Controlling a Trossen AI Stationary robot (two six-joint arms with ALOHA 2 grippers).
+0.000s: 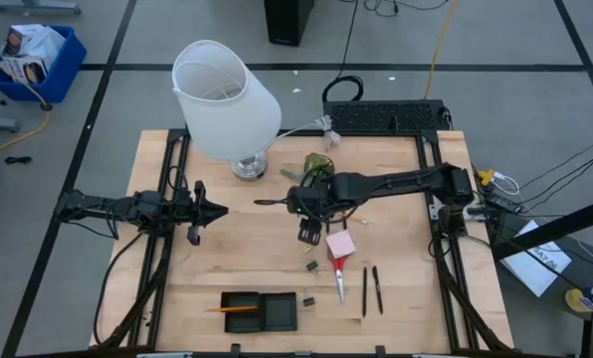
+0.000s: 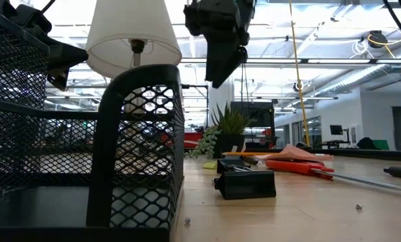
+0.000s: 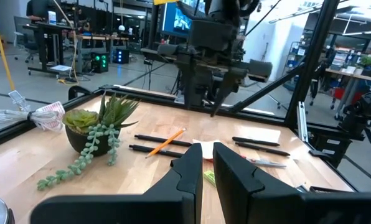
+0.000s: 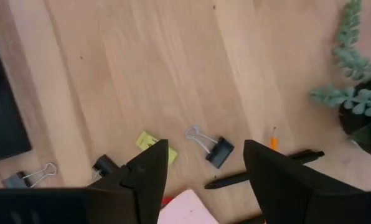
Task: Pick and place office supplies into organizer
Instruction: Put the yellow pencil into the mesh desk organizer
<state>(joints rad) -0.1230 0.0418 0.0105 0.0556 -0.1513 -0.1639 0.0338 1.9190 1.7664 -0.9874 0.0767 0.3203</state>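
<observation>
The black organizer (image 1: pixel 260 311) sits near the table's near edge with an orange pencil (image 1: pixel 232 309) in it. The pink sticky pad (image 1: pixel 339 244), red-handled scissors (image 1: pixel 338 276), two black pens (image 1: pixel 371 289) and small black clips (image 1: pixel 312 267) lie flat on the wood to its right. My right gripper (image 1: pixel 309 236) hangs open above the table, just left of the pad. In the right wrist view its fingers (image 4: pixel 204 165) frame a binder clip (image 4: pixel 213 147) and a yellow-green piece (image 4: pixel 154 144) far below. My left gripper (image 1: pixel 215 210) waits shut at the table's left.
A white lamp (image 1: pixel 222 94) stands at the far left of the table and a small potted plant (image 1: pixel 318 164) beside it. Another pen (image 1: pixel 272 202) and a pencil (image 3: pixel 165 142) lie near the plant. A black keyboard-like box (image 1: pixel 386 116) lies at the far edge.
</observation>
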